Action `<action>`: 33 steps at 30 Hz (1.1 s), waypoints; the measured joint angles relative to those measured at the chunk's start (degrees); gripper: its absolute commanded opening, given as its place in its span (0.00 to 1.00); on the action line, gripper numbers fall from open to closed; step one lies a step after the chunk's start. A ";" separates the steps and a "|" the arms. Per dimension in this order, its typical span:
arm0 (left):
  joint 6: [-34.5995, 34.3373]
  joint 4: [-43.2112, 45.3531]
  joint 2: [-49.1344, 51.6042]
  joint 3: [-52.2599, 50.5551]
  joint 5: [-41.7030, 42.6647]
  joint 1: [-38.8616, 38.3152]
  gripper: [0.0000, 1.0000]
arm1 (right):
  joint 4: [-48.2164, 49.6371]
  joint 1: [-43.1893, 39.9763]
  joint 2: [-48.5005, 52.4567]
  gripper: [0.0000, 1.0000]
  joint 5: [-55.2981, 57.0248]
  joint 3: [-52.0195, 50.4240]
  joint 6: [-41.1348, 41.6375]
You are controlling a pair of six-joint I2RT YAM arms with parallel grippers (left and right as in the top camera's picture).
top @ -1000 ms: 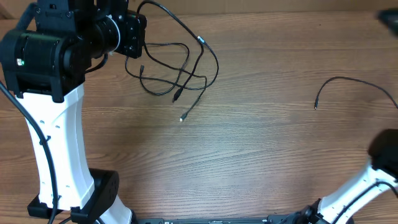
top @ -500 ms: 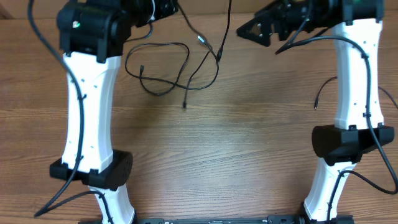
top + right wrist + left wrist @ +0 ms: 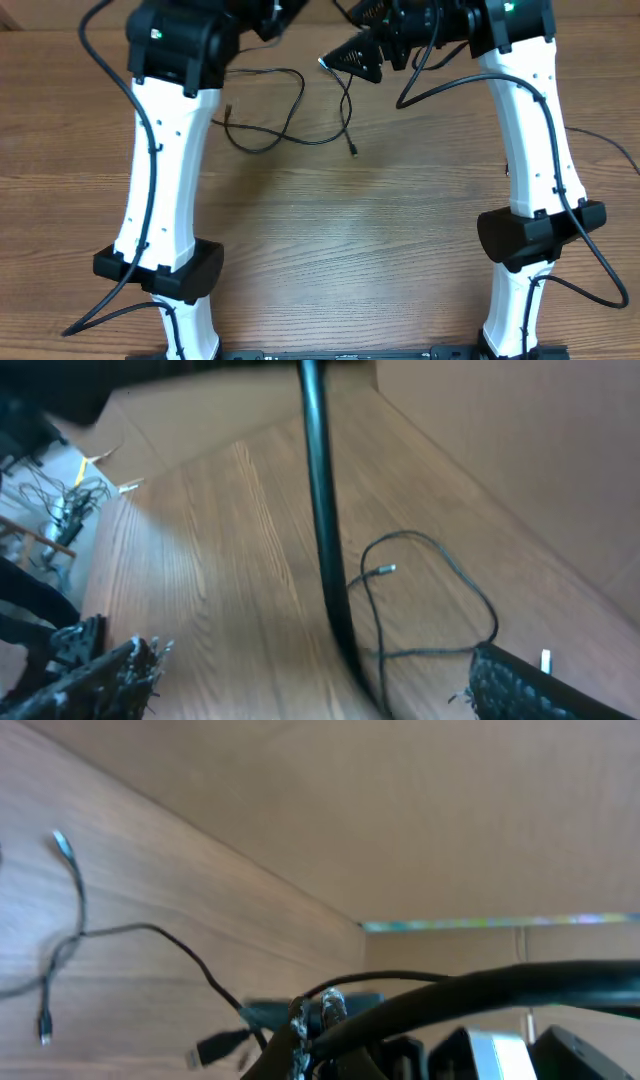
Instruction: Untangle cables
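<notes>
While the cables (image 3: 258, 149) trailed over the wooden surface (image 3: 380, 250), left claw (image 3: 315, 1012) pinched shut on one strand, right claw (image 3: 310, 675) spread wide around a strand.

Cables (image 3: 302, 95) lie looped on the far left-centre of the bench (image 3: 350, 250), between the left arm (image 3: 165, 170) and the right arm (image 3: 530, 150), which both rise from the near edge and reach toward the far side. The right tool (image 3: 340, 62) sits over the tangle's right edge, where one strand runs nearward to a plug end (image 3: 354, 152). A separate cable (image 3: 600, 138) lies well apart, right of the right arm.
</notes>
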 measured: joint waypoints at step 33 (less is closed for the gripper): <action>4.22 -0.50 0.02 0.00 3.50 5.79 0.81 | -6.71 -14.19 0.00 0.04 11.85 -0.04 -0.02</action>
